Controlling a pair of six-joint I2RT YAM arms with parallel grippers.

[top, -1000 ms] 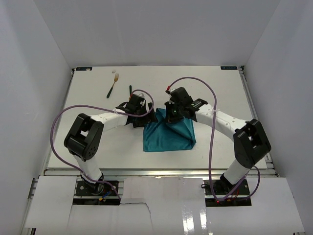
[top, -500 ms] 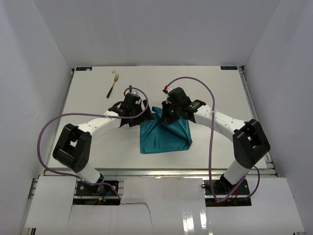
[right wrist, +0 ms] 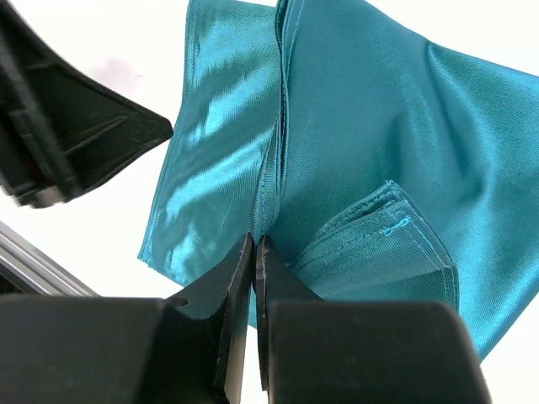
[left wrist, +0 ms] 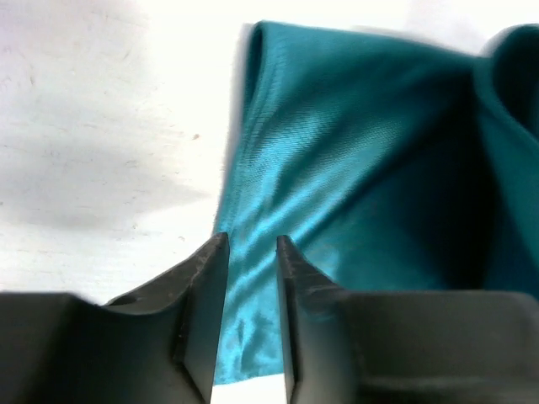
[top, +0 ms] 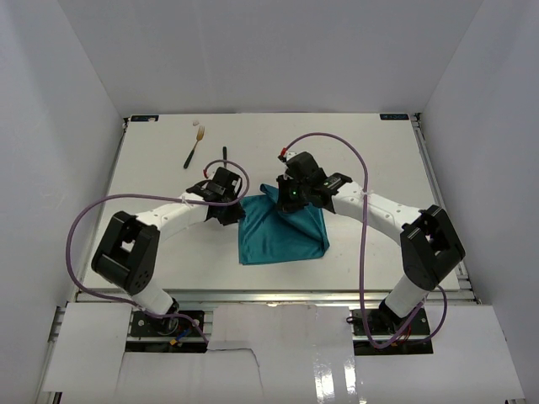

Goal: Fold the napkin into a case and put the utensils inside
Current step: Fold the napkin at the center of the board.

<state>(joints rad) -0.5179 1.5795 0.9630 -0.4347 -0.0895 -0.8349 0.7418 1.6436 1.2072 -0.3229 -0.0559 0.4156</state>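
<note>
- Teal satin-like cloth: the napkin [top: 282,236] lies mid-tabletop [top: 370,160], partly doubled over. One hemmed flap is turned back on itself and the far edge is drawn up off the surface.
- The right claw [right wrist: 254,240] is clenched, jaws pressed together on a fold of the napkin near its far edge.
- The left claw [left wrist: 250,244] sits over the napkin's left edge with a narrow gap between its jaws. The cloth shows through the gap, but I cannot tell whether it is pinched.
- The fork [top: 194,148] and knife [top: 225,155] lie on bare tabletop at the far left, well apart from the napkin, so nothing is inside the case yet.
- Handling, as a judgement: the cloth looks light, limp and slick, so it will probably sag, slide and lose a crease once released.
- It is best taken by a hem or corner, where the stitching gives the jaws something to bite. Both layers should be caught, and the fold kept low and taut.
- The fork and knife look slim and stiff, best nipped across the dark handle.
</note>
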